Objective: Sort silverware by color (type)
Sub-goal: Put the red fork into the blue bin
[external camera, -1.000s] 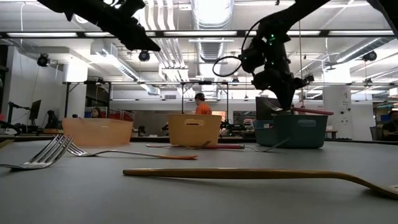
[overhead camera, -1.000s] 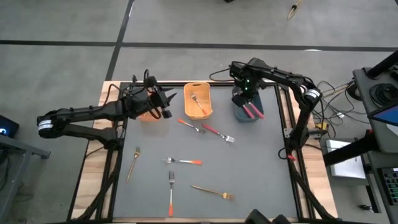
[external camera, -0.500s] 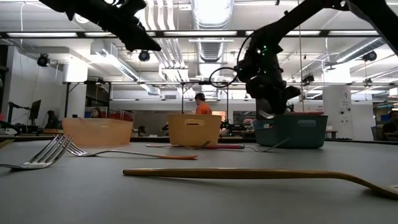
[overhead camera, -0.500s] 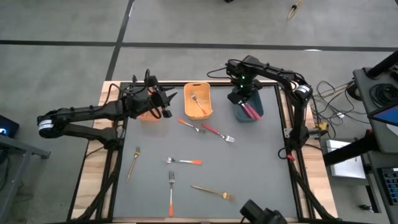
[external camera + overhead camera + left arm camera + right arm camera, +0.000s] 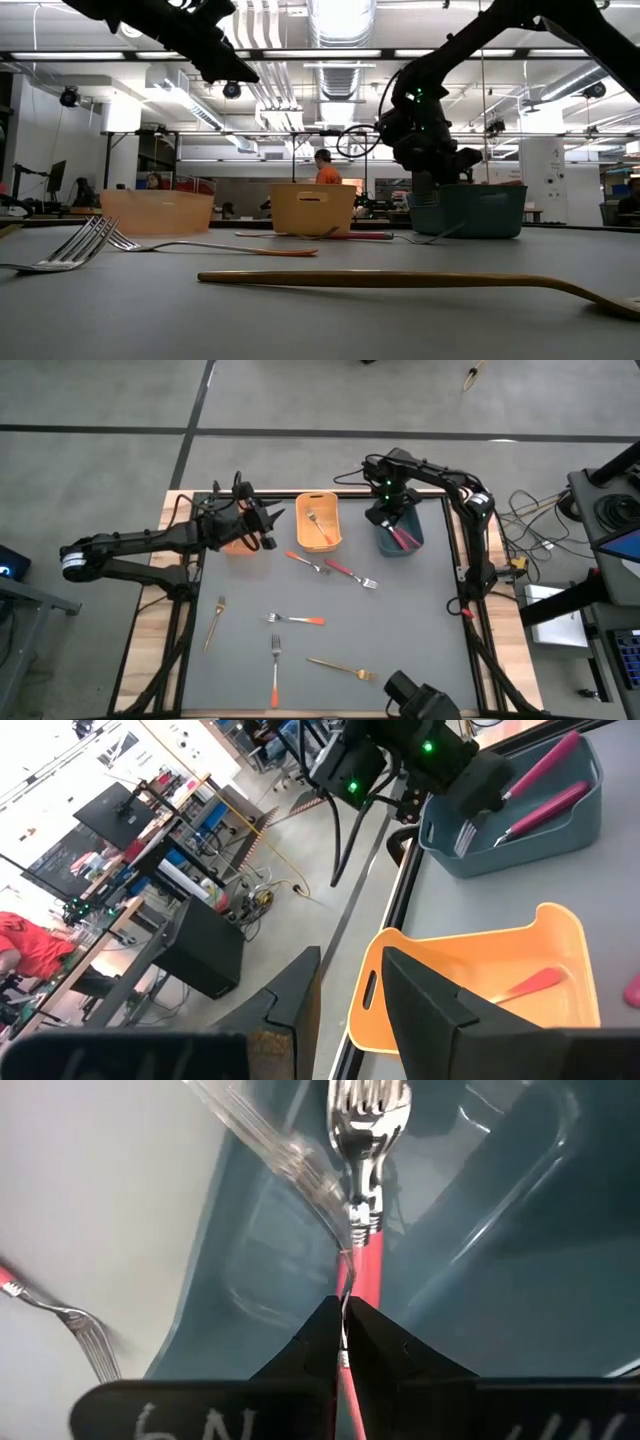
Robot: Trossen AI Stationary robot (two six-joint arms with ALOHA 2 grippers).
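Grey table [image 5: 400, 630] under a wide workshop, three bins along the far edge. The right gripper [image 5: 385, 520] sits at the blue bin [image 5: 412, 547], jaws pinched on the neck of a pink-handled fork [image 5: 362, 1230]; another lies inside. The risk: lifting out, a finger could snag a fork or tip the bin. The left gripper [image 5: 268, 525] hovers beside the peach bin [image 5: 238, 547], jaws partly open, empty. Loose forks [image 5: 297, 620] wait mid-table; one lies in the orange bin [image 5: 318, 520].
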